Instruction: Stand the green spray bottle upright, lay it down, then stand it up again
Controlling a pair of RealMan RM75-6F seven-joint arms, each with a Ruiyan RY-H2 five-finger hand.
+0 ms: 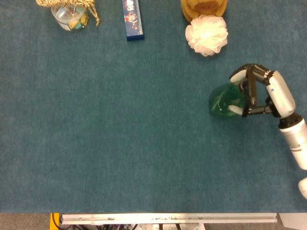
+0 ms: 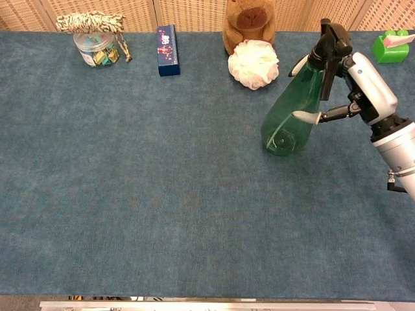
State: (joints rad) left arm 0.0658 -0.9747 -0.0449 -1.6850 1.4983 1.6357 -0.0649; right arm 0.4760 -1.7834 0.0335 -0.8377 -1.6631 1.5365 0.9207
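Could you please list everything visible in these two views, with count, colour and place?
spray bottle: one, green with black head, right side of table, standing released
jar: one, clear, rope-topped, far left
box: one, blue, far edge, right of jar
plush toy: one, brown, far edge
bath pouf: one, white, in front of plush toy
green box: one, far right corner
table: one, blue cloth
right robot hand: one, white and black, open around spray bottle

the toy [image 1: 203, 7] and jar [image 1: 69, 14] are cut by the head view's top edge. the green box [image 2: 390, 45] sits just inside the chest view's right edge. the bottle [image 2: 295, 110] head hides behind fingers [image 2: 331, 65].
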